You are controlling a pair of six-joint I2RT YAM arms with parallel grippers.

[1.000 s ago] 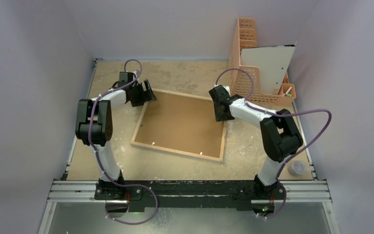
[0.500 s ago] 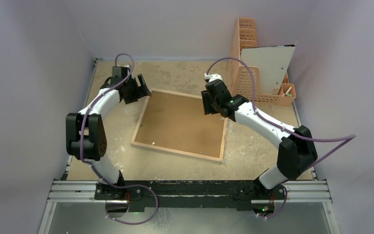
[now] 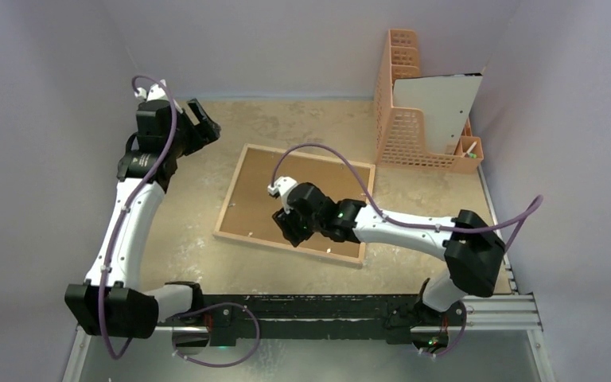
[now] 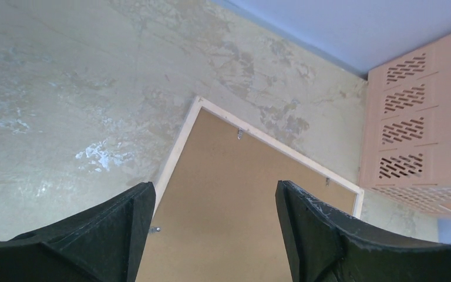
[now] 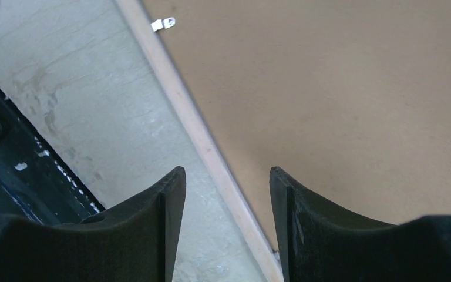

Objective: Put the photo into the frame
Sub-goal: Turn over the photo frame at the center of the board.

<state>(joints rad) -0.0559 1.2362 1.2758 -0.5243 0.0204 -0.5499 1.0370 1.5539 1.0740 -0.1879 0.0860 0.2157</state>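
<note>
The frame (image 3: 229, 195) lies face down in the middle of the table, its light wood rim around a brown backing board (image 3: 302, 179). My right gripper (image 3: 290, 227) hovers open over the frame's near edge. In the right wrist view its fingertips (image 5: 226, 173) straddle the rim (image 5: 176, 94), one over the table and one over the board (image 5: 329, 88). My left gripper (image 3: 199, 123) is raised at the back left, open and empty, looking down on the frame's far left corner (image 4: 176, 154). A white sheet (image 3: 437, 107) leans in the rack; I cannot tell whether it is the photo.
An orange perforated rack (image 3: 402, 79) stands at the back right, also seen in the left wrist view (image 4: 423, 123). A small metal clip (image 5: 163, 24) sits on the backing board near the rim. The black rail (image 3: 310, 306) runs along the near edge.
The left arm rose and swung back-left, away from the frame's corner. The right gripper crossed from the frame's far right corner to its near edge and opened wider.
</note>
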